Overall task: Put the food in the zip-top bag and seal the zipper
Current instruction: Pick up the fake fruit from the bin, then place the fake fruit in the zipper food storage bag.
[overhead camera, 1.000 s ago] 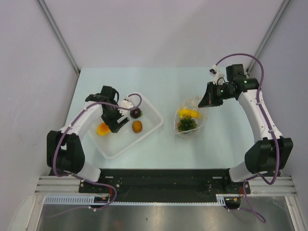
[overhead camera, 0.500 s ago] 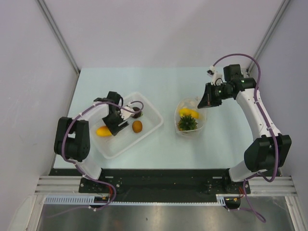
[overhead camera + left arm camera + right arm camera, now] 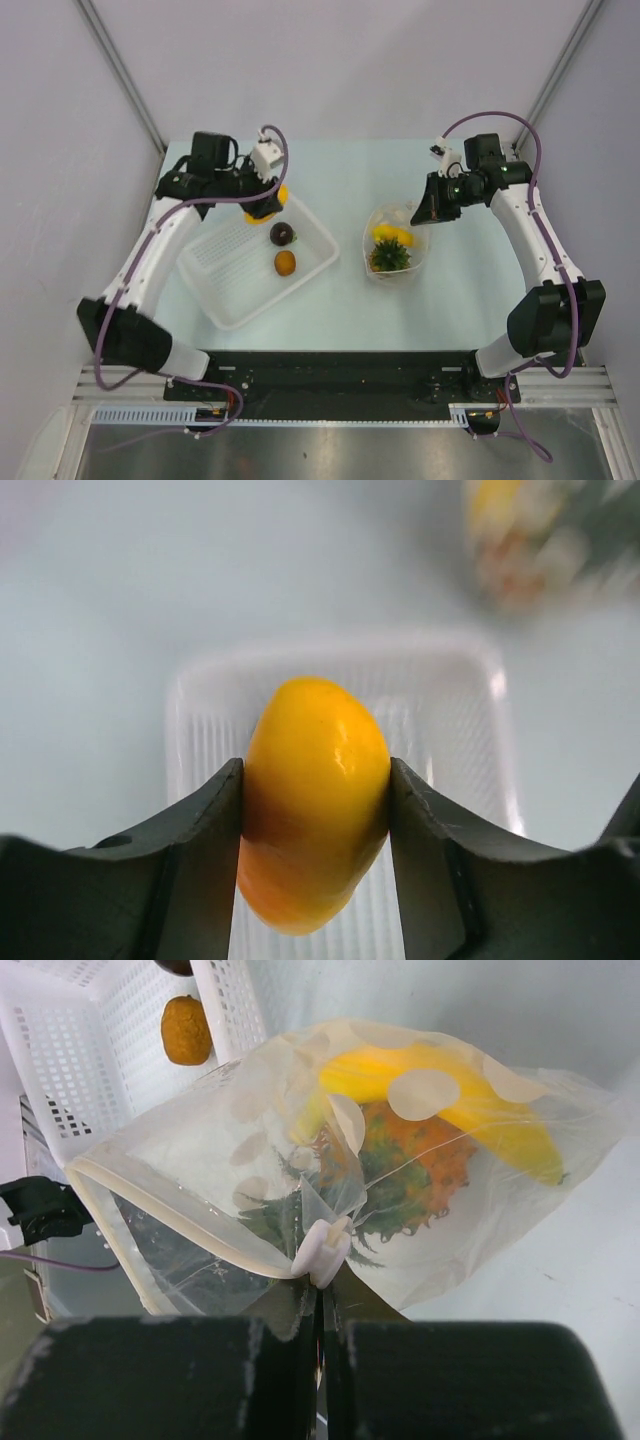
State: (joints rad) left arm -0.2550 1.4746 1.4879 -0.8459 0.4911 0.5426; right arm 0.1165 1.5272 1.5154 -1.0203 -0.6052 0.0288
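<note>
My left gripper (image 3: 264,206) is shut on a yellow-orange piece of food (image 3: 315,800), held in the air over the far corner of the white basket (image 3: 222,314). A dark brown fruit (image 3: 282,235) and an orange-brown round fruit (image 3: 285,263) lie in the basket. The clear dotted zip-top bag (image 3: 412,262) sits right of the basket with a yellow banana (image 3: 470,1090) and a pineapple (image 3: 420,1170) inside. Its mouth gapes open along the whitish zipper (image 3: 180,1230). My right gripper (image 3: 322,1300) is shut on the bag's edge just below the white slider (image 3: 322,1248).
The perforated basket (image 3: 60,1060) stands close to the bag's open mouth on the left. Grey walls close in the pale table (image 3: 340,170) at the back and both sides. The black mounting rail (image 3: 330,375) runs along the near edge.
My left gripper closed on the yellow-orange piece in the basket and lifted it up toward the basket's far corner. The right gripper kept its hold on the bag.
</note>
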